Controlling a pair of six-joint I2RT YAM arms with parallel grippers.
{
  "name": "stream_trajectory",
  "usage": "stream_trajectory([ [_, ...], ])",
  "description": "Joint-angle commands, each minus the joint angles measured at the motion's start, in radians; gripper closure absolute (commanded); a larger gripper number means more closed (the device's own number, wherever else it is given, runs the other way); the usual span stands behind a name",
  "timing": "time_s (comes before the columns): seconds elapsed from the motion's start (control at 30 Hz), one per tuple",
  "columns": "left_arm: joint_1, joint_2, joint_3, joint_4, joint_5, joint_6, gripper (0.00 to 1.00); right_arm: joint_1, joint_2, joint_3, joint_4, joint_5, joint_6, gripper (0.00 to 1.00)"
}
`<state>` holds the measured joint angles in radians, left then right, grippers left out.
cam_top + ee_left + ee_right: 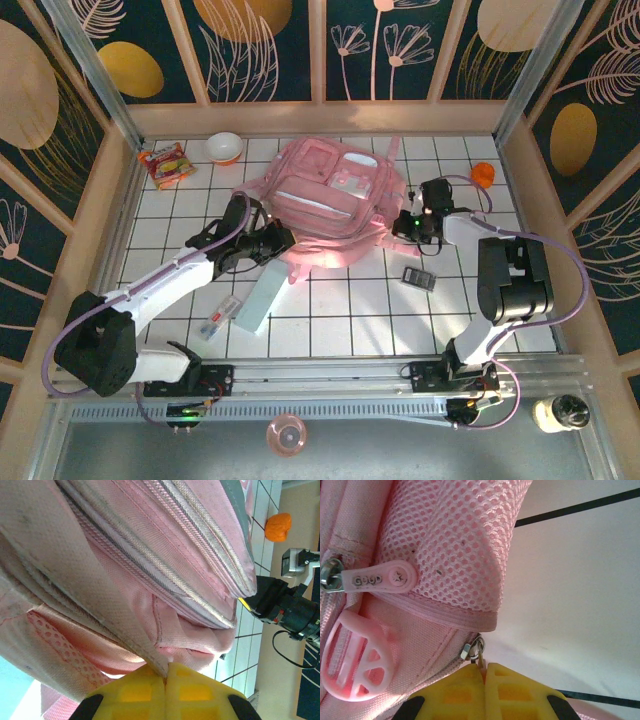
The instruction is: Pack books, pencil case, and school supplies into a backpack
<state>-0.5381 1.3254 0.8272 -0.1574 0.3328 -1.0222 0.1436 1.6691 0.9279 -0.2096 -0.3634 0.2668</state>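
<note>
Evidently packing has barely begun. The pink backpack [335, 195] lies on the far middle of the counter [340, 325]. The left gripper [166, 676] is closed on its fabric edge, and the right gripper [484, 672] pinches a zip pull [479, 652]. The pencil case [262, 295], clear packet [220, 318] and calculator [420, 277] lie outside, nearer, unpacked.

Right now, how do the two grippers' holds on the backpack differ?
The left gripper pinches a fabric seam on the backpack; the right gripper pinches a small metal zip pull beside a mesh pocket. In the top view the left gripper meets the bag's near-left corner, the right gripper its right side. Both are shut.
</note>
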Motion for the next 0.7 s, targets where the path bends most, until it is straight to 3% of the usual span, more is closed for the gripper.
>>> stream_trajectory([
  [0.0, 0.029, -0.062, -0.032, -0.009, -0.001, -0.015, 1.00, -0.052, -0.006, 0.029, 0.051, 0.056, -0.026, 1.00],
  [0.03, 0.029, -0.062, -0.034, 0.003, 0.007, -0.017, 1.00, -0.053, -0.020, 0.027, 0.050, 0.040, -0.028, 1.00],
  [0.1, 0.029, -0.062, -0.024, 0.011, -0.002, 0.009, 0.75, -0.052, -0.070, 0.017, 0.039, 0.028, -0.025, 0.80],
  [0.17, 0.029, -0.069, 0.009, -0.004, -0.040, 0.092, 0.61, -0.052, -0.136, -0.004, 0.026, 0.027, -0.029, 0.64],
  [0.27, 0.029, -0.089, 0.067, -0.008, -0.099, 0.284, 0.46, -0.052, -0.269, -0.058, 0.029, 0.028, -0.025, 0.60],
  [0.43, 0.029, -0.097, 0.137, -0.004, -0.126, 0.772, 0.41, -0.052, -0.494, -0.191, 0.104, -0.005, -0.010, 0.58],
  [0.57, 0.029, -0.071, 0.167, -0.020, -0.034, 1.220, 0.40, -0.052, -0.642, -0.278, 0.176, -0.067, 0.012, 0.58],
  [0.67, 0.029, 0.000, 0.231, -0.142, 0.064, 1.571, 0.42, -0.052, -0.716, -0.317, 0.207, -0.101, 0.030, 0.58],
])
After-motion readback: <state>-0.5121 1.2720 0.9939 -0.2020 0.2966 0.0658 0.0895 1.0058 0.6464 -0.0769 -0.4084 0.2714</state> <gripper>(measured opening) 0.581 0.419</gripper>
